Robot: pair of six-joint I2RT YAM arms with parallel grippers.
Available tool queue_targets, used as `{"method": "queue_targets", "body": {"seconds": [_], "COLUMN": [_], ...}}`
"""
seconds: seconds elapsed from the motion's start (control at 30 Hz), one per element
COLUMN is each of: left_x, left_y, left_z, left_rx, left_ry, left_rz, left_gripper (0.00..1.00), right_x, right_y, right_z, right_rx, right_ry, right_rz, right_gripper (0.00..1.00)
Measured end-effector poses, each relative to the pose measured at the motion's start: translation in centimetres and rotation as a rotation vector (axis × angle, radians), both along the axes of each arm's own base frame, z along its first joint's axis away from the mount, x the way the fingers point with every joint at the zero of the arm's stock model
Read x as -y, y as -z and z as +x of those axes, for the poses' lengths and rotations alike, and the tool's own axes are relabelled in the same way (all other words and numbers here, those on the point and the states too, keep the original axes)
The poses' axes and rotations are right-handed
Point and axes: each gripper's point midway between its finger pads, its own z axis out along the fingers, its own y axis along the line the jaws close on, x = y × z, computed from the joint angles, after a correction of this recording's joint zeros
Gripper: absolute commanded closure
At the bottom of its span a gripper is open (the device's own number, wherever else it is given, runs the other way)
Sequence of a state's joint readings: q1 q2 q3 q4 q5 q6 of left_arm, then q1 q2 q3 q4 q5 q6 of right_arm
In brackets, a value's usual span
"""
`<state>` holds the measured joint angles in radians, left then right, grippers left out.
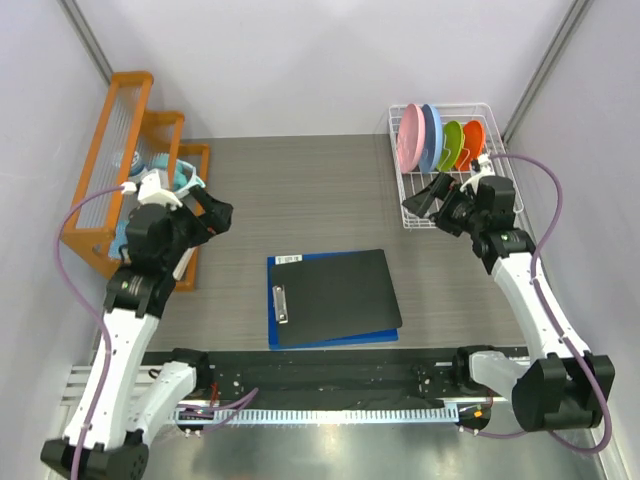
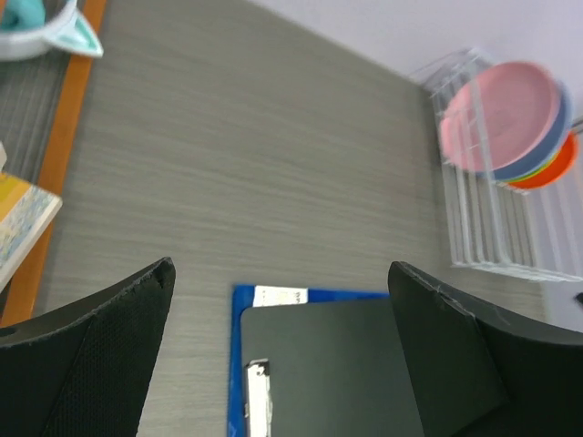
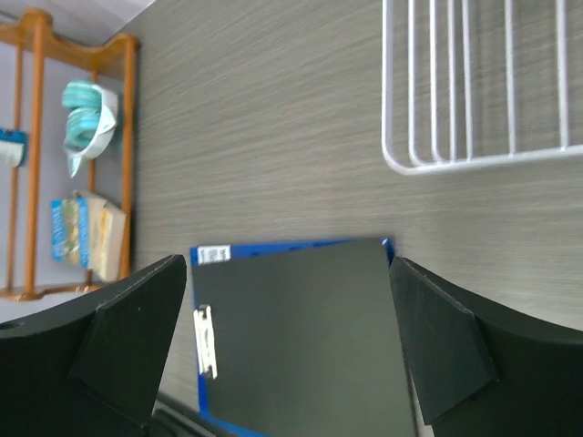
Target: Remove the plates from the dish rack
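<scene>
The white wire dish rack (image 1: 446, 176) stands at the far right of the table. Four plates stand upright in it: pink (image 1: 408, 138), light blue (image 1: 432, 135), lime green (image 1: 451, 146) and orange (image 1: 471, 143). My right gripper (image 1: 418, 198) hovers open over the rack's near left corner, apart from the plates; in its wrist view (image 3: 288, 262) only empty rack wires (image 3: 455, 159) show. My left gripper (image 1: 222, 214) is open at the left, far from the rack. In its view (image 2: 281, 269) the pink plate (image 2: 496, 114) fronts the stack in the rack (image 2: 492, 237).
A black clipboard on a blue one (image 1: 335, 295) lies in the table's middle. An orange stepped shelf (image 1: 130, 150) stands at the far left with a teal cup (image 1: 180, 175) and books (image 3: 86, 237). Walls close in on both sides.
</scene>
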<state>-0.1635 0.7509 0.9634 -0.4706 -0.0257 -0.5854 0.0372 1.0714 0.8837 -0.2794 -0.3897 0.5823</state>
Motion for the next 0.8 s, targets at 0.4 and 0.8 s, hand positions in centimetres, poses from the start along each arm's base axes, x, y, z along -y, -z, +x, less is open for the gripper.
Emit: {"method": "queue_targets", "body": {"seconds": [0.4, 0.8], "left_x": [0.9, 5.2], "left_y": [2.6, 8.1], "left_z": [4.9, 9.4], "left_rx": [-0.087, -0.216], "left_ry": [0.006, 0.155], "left_rz": [0.019, -0.083], "left_gripper": [0.01, 0.01], "right_x": [2.5, 6.2], "right_y": [-10.1, -4.5], "right_z": [9.9, 21.3], "right_rx": [0.244, 0.082], "right_ry": [0.075, 0.201], "right_rz": [-0.191, -0.48], "right_gripper": [0.01, 0.17]}}
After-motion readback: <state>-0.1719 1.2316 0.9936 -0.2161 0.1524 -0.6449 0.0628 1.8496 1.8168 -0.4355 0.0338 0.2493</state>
